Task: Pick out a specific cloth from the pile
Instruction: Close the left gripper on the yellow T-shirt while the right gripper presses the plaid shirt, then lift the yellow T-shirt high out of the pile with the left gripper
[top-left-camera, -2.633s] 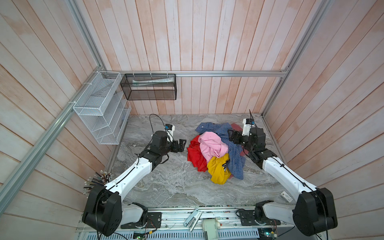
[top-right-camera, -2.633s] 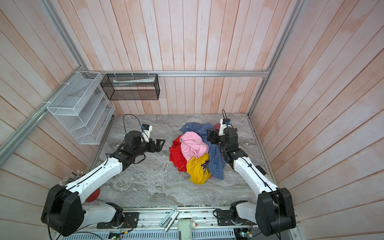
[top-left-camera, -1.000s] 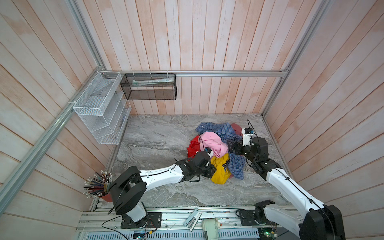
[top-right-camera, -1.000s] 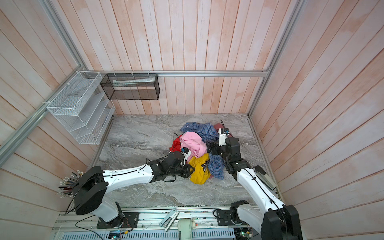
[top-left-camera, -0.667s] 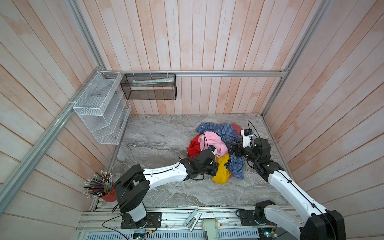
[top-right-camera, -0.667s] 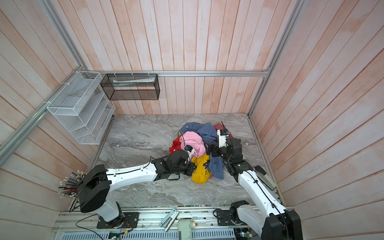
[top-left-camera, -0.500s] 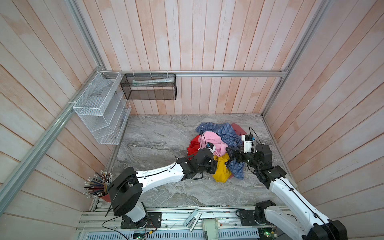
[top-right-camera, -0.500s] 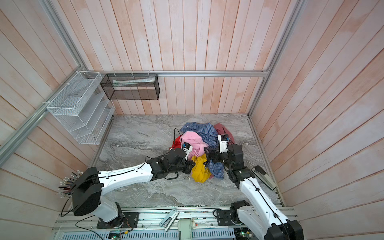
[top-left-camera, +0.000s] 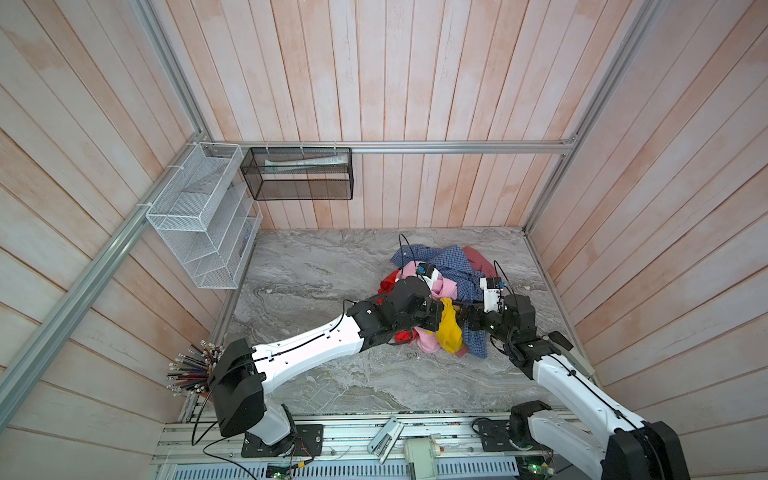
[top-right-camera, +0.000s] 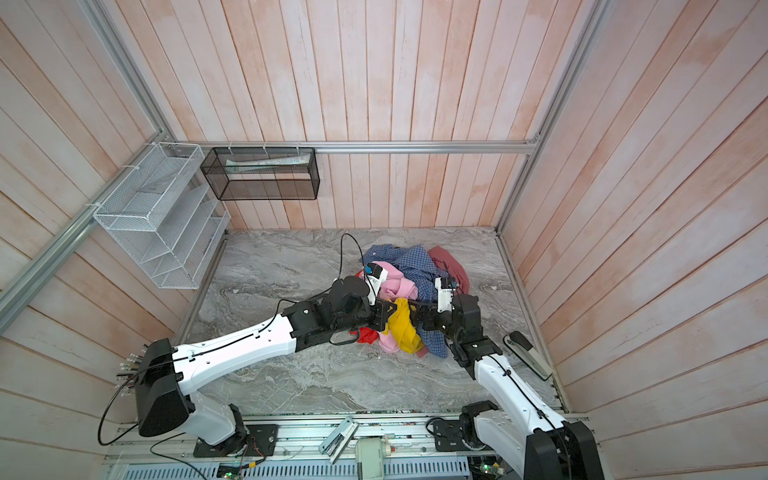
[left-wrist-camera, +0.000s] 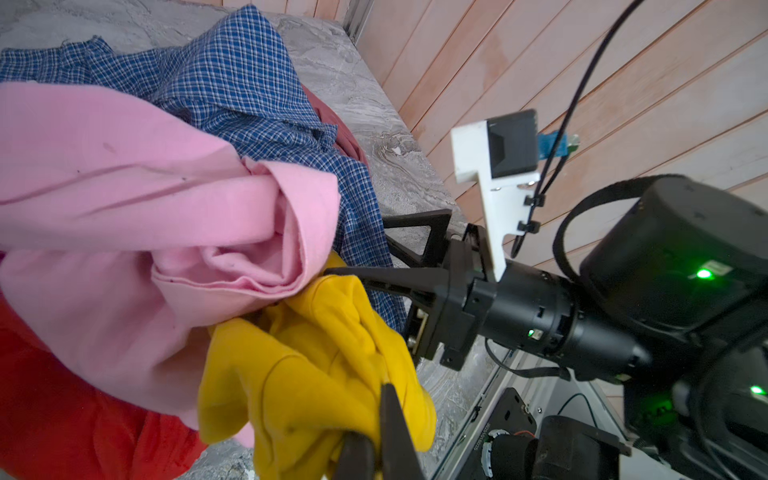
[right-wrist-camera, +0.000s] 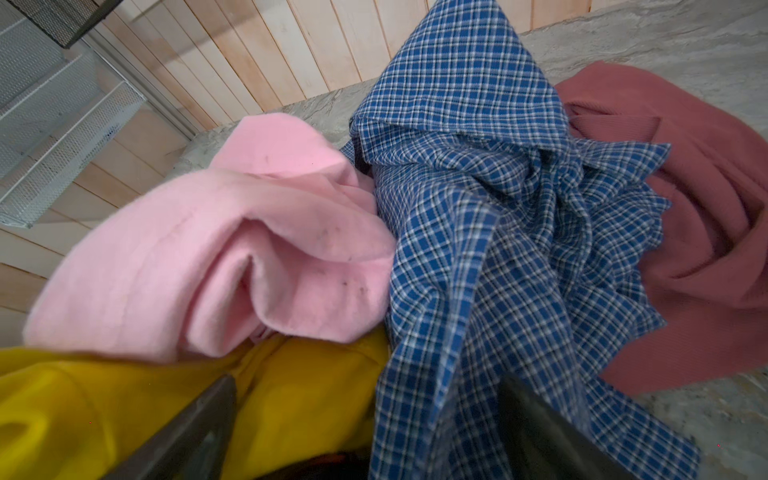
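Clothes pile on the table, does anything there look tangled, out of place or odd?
Nothing looks spilled or damaged. One snag: the pink shirt drapes over the mustard T-shirt, which the left pincer is pinching at its edge, so the pink one may get dragged along if the T-shirt is pulled out.

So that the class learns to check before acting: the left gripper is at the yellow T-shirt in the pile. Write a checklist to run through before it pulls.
1. Left gripper shut on the yellow T-shirt: ok.
2. Only yellow fabric in that grip: ok, as far as the left wrist view shows.
3. Pink shirt off the yellow T-shirt: not ok, it lies on top.
4. Checked shirt clear of it: not ok, it hangs against its side.
5. Right gripper open, gripping nothing: ok, jaws stand wide apart.
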